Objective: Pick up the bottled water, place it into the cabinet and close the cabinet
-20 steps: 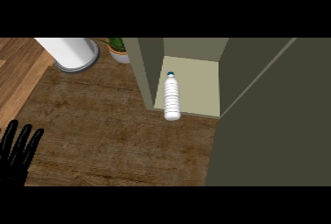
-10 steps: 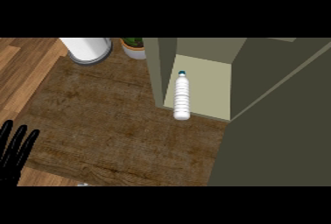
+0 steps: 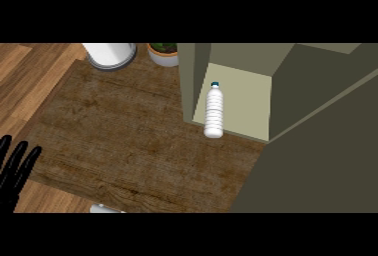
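A clear water bottle (image 3: 214, 111) with a teal cap stands at the front left of the cabinet's pale shelf (image 3: 247, 102). The olive cabinet (image 3: 295, 75) fills the upper right, and its open door (image 3: 325, 155) reaches down to the lower right. My left hand (image 3: 15, 172) rests at the left edge with straight fingers pointing up, far from the bottle and holding nothing. My right hand does not show in the head view.
A white cylinder (image 3: 109, 54) and a potted plant (image 3: 164, 52) stand at the back of the dark wood counter (image 3: 125, 135). A small white object (image 3: 103, 208) peeks in at the lower edge.
The view has shifted, so the bottle, cabinet and counter items sit further right in the picture. My left hand stays at the left edge.
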Tool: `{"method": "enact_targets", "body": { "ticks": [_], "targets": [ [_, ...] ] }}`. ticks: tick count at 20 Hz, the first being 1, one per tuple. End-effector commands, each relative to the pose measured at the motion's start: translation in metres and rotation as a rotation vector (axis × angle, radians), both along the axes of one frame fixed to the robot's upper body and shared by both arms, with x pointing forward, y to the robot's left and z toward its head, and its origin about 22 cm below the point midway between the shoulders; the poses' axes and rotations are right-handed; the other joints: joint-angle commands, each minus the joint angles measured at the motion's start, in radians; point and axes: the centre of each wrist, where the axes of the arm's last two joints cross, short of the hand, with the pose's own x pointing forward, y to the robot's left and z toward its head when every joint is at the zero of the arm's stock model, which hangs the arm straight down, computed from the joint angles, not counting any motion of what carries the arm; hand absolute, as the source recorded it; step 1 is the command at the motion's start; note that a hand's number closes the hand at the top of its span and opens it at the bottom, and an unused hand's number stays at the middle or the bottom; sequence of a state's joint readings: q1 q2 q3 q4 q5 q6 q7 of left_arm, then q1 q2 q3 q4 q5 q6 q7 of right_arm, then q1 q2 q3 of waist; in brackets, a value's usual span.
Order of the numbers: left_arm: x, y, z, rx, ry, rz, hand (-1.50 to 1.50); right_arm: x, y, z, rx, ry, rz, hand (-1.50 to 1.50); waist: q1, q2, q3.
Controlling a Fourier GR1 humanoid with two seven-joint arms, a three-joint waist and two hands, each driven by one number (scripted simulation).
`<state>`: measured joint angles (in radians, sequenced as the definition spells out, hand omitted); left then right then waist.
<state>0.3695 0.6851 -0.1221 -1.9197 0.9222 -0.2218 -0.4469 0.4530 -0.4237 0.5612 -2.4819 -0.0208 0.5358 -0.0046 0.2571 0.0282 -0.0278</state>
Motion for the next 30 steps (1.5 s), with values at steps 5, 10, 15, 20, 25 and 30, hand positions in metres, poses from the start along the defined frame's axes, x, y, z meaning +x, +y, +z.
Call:
{"method": "enact_targets", "body": {
  "ticks": [5, 10, 15, 20, 25, 30],
  "targets": [
    [0.003, 0.007, 0.002, 0.012, 0.002, -0.006, -1.50, 0.005, 0.021, 0.009, -0.115, -0.045, 0.147, 1.50, 0.001, 0.005, -0.005],
    [0.006, 0.011, 0.004, 0.004, -0.001, -0.012, -1.50, 0.011, 0.026, 0.010, -0.106, -0.049, 0.151, 1.50, -0.016, 0.009, -0.003],
    [0.004, 0.014, 0.004, 0.003, -0.002, -0.005, -1.50, 0.015, 0.031, 0.004, -0.058, 0.010, 0.144, 1.50, 0.001, 0.019, -0.003],
    [0.007, 0.015, 0.006, 0.008, -0.014, -0.023, -1.50, 0.015, 0.037, -0.006, 0.015, 0.099, 0.234, 1.50, 0.028, 0.039, 0.001],
    [0.012, 0.018, 0.011, 0.007, -0.038, -0.023, -1.50, 0.023, 0.036, -0.010, 0.070, 0.140, 0.219, 1.50, 0.025, 0.046, 0.002],
    [0.012, 0.021, 0.011, 0.015, -0.033, -0.018, -1.50, 0.040, 0.034, -0.010, 0.040, 0.131, 0.115, 1.50, 0.022, 0.038, 0.002]
  ]
}}
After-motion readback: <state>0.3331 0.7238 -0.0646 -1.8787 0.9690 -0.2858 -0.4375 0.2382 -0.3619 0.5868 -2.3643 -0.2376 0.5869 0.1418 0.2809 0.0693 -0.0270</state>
